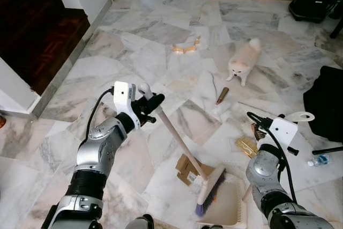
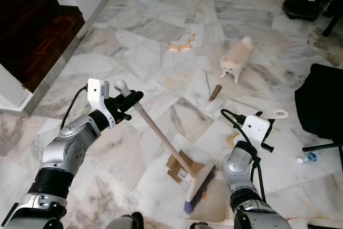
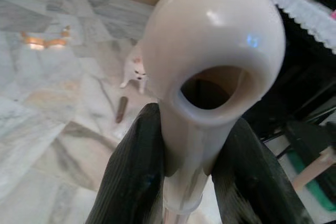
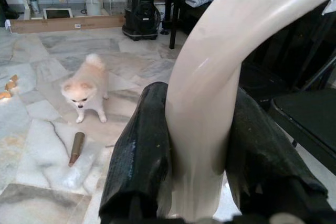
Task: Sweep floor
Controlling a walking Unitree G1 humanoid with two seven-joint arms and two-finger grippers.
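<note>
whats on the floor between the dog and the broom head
In the left eye view, a brown stick-like object lies between the dog and the broom head, nearer the dog. A gold packet and a piece of cardboard also lie there, near the broom head.

Our two head eyes look forward and down over the marble floor (image 1: 161, 36), sharing nearly the same scene, our wrist cameras sit very close along each gripper's fingers, all four views catching the small dog (image 1: 244, 60).

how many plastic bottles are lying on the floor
1: a small clear plastic bottle lies on the marble floor at the robot's right, just in front of the black chair. Others may be hidden behind furniture.
</note>
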